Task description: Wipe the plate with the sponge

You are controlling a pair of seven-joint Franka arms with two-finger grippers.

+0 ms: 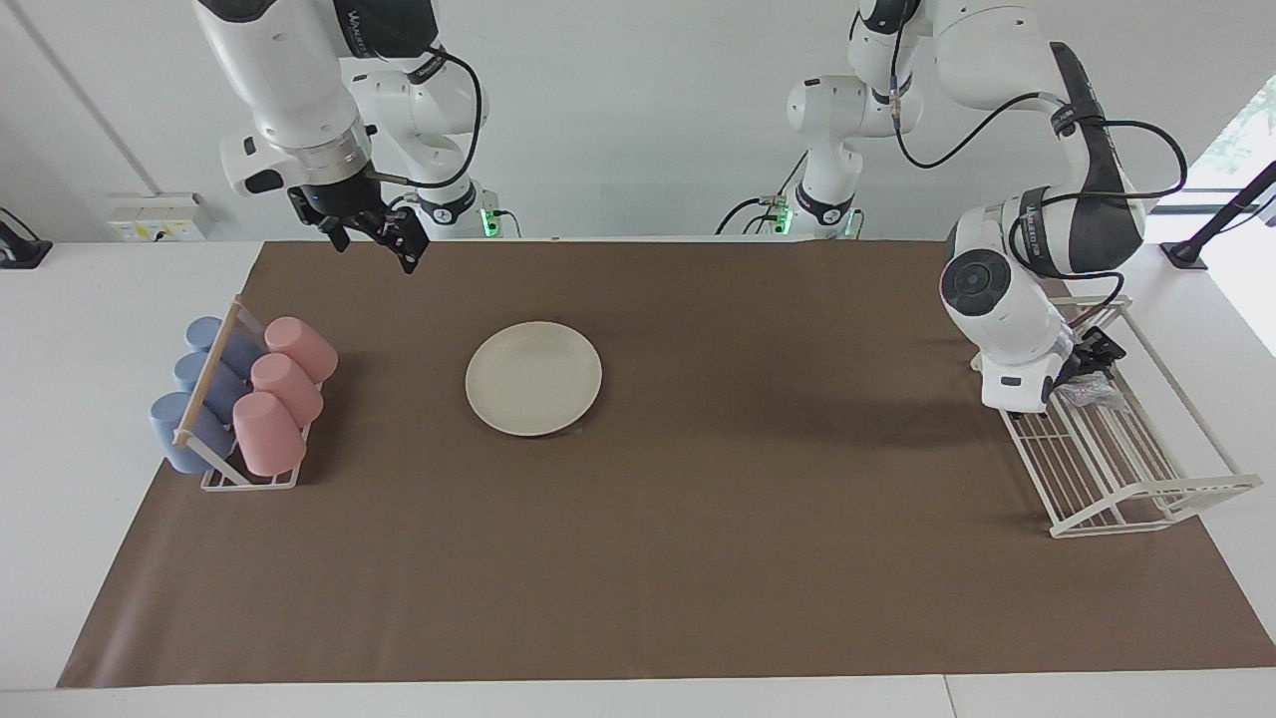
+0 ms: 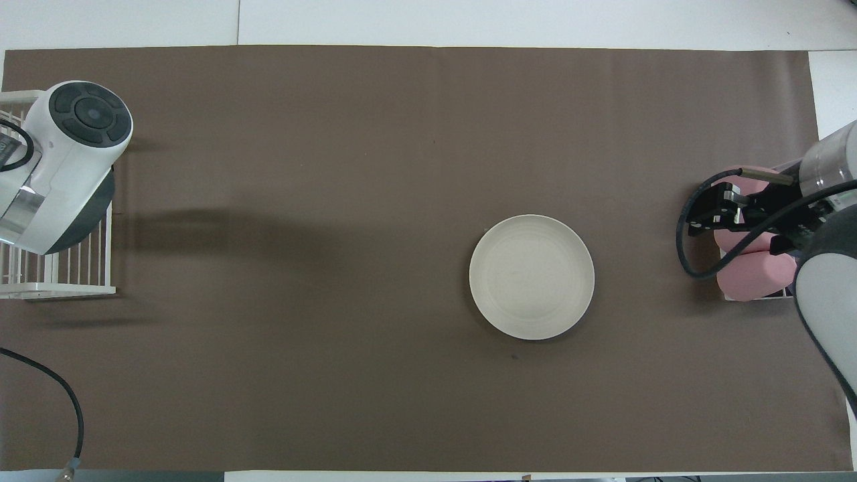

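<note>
Presently the left gripper (image 1: 1089, 361) is lowered, fingers spread wide, at the sponge (image 1: 1095, 395) in the wire rack (image 1: 1126, 469); the right gripper (image 1: 371, 230), also spread, is kept above the mat, the plate (image 1: 533, 378) unwiped

Cream-white plain plate (image 1: 533, 377) on brown mat (image 1: 698, 558), pink cups (image 1: 284, 391) beside blue cups (image 1: 204, 384), silvery-grey wrinkled sponge (image 1: 1095, 394) in white wire rack (image 1: 1116, 469).
</note>
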